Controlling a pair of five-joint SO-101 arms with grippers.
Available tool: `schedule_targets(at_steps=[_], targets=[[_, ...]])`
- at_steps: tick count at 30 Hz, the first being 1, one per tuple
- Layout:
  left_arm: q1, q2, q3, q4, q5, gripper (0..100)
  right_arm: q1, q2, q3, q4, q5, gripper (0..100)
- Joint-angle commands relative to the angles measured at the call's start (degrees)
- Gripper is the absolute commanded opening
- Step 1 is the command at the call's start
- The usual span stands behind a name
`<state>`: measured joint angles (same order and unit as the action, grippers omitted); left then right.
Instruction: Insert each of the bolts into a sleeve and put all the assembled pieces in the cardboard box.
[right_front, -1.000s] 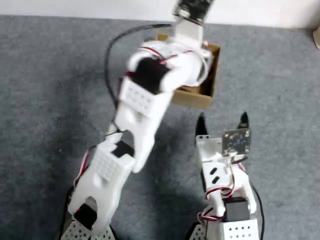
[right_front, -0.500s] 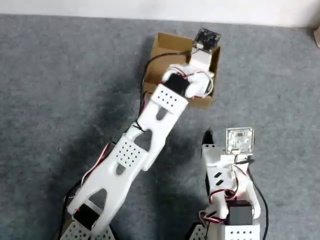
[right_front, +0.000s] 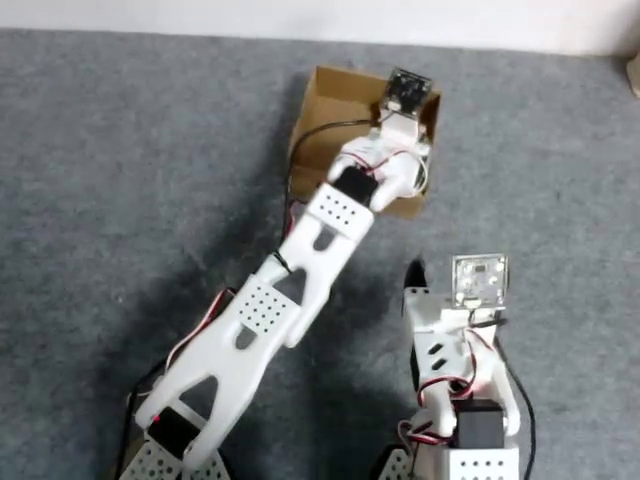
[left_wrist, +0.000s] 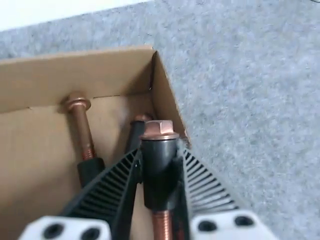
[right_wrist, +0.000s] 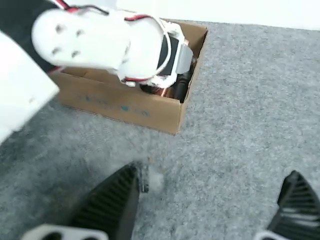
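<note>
the left hand (left_wrist: 160, 154) clenches the sleeve (left_wrist: 159, 180) with its bolt (left_wrist: 159, 129) close by a side wall of the cardboard box (left_wrist: 75, 70) (other pieces (left_wrist: 82, 137) lie inside), so if released here it may hit the wall and fall on the table (left_wrist: 250, 75).

Open cardboard box (right_front: 312, 112) sits upper middle of the high view. Inside it lie a long copper bolt (left_wrist: 81, 127) in a black sleeve (left_wrist: 90, 171) and a second assembled piece (left_wrist: 136, 136). A third bolt (left_wrist: 159, 129), sleeved in black, is pinched in the left jaws over the box's corner.

Copper bolt (left_wrist: 159, 129), black sleeve (left_wrist: 159, 175), brown cardboard box (left_wrist: 75, 70)
</note>
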<state>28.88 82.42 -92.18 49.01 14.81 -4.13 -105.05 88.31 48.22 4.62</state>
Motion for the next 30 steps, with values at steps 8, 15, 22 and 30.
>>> schedule_targets(at_steps=[8, 15, 22, 30], targets=[[-0.7, -1.9, -2.9, 2.9, 0.6, 8, 0.6, -0.2, 0.5, -3.8, -0.1, 37.6], [0.4, -6.9, -2.9, 12.2, 0.6, 16, 0.7, -0.2, 0.5, -3.9, -0.1, 37.6], [1.8, -11.7, -3.0, 13.9, -5.5, 17, 1.1, -0.2, 0.3, -3.9, -0.1, 37.6], [8.5, -24.2, -3.1, 13.5, -24.2, 5, 3.2, -0.2, 0.5, -4.2, -0.5, 37.6]])
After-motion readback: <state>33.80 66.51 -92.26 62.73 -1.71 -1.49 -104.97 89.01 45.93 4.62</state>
